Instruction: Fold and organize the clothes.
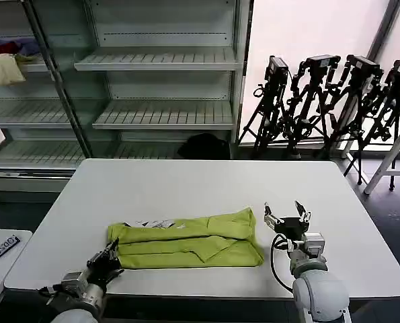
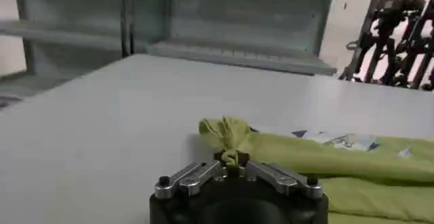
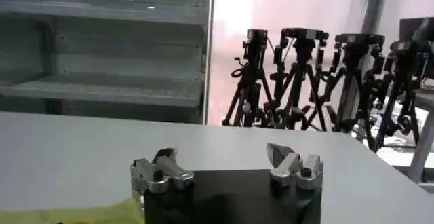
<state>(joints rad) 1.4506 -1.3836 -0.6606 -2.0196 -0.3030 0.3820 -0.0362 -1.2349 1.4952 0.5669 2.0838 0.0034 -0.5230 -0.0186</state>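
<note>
The clothes, a lime yellow-green T-shirt (image 1: 186, 241), lie folded into a long band near the front edge of the white table (image 1: 200, 182), with a small printed graphic showing along the far edge. My left gripper (image 1: 109, 254) is at the shirt's left end, shut on a bunched corner of the fabric (image 2: 227, 137). Just past the shirt's right end, my right gripper (image 1: 285, 214) stands open above the table with nothing between its fingers (image 3: 281, 156). A strip of the shirt (image 3: 81, 213) shows beside it in the right wrist view.
Grey shelving (image 1: 159, 87) stands behind the table, with cream and red cloths (image 1: 5, 64) on a left shelf. Several black tripods (image 1: 327, 101) stand at the back right. A low white surface with a marker (image 1: 1, 249) sits at the left.
</note>
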